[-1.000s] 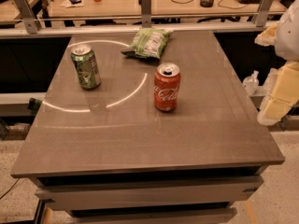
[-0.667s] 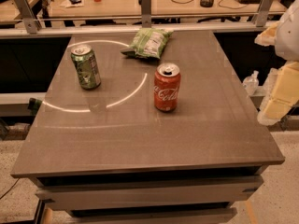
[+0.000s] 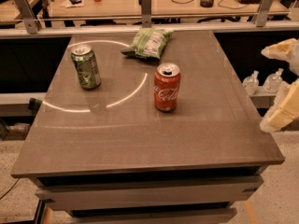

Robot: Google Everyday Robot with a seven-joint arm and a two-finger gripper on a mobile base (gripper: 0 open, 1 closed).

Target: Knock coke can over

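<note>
The coke can (image 3: 167,87) is red with white script and a silver top. It stands upright near the middle of the grey table (image 3: 140,139). My gripper (image 3: 281,116) shows as pale arm parts at the right edge of the camera view. It is off the table's right side, well to the right of the can and apart from it.
A green soda can (image 3: 86,66) stands upright at the table's left. A green chip bag (image 3: 148,43) lies at the back centre. A bright curved reflection arcs across the tabletop. A desk with clutter and metal rail posts stands behind. Small bottles (image 3: 252,80) sit on a ledge at the right.
</note>
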